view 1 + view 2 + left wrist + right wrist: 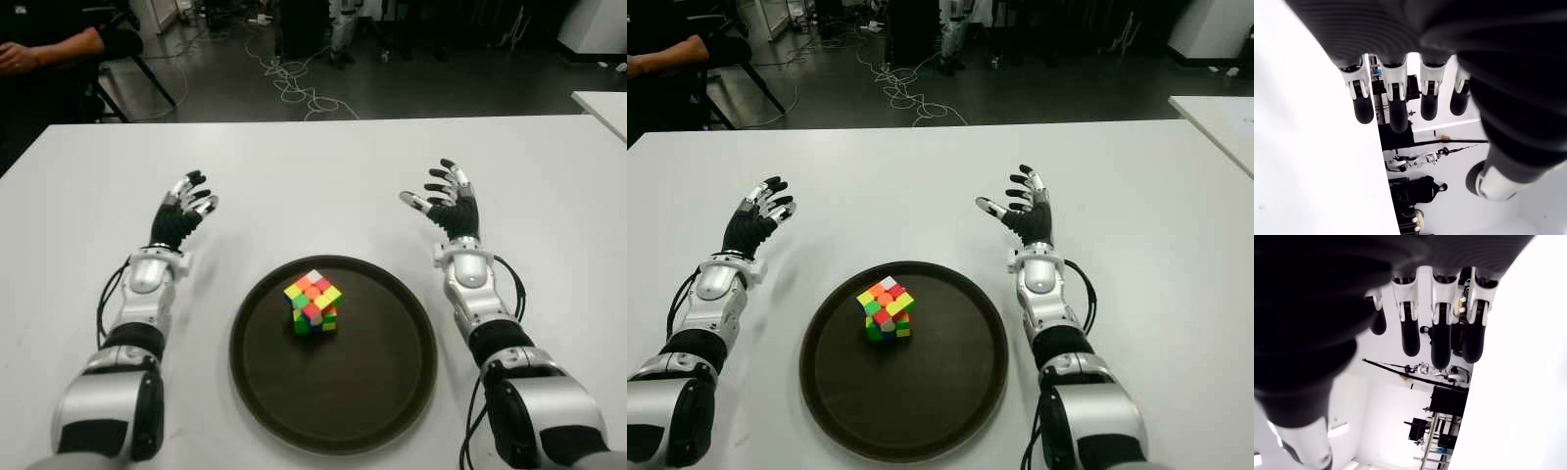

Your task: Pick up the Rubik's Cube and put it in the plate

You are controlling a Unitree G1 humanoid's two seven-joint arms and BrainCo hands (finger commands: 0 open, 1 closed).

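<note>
Cube (313,302) sitting flat with top layer twisted, slightly behind centre of plate (392,392); wide bare rim all round. Left hand (180,216) and right hand (446,203) flanking plate's far edge, fingers spread, holding nothing. White table (323,176) open on every side. Person's arm (49,49) beyond far-left corner.

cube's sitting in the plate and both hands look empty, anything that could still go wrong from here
The Rubik's Cube appears to sit flat with its top layer twisted in the dark round plate, so a bump to the table is unlikely to topple it. The left hand and right hand sit open on either side of the plate; pulling the arms back carelessly could clip its rim and shift the cube.
</note>
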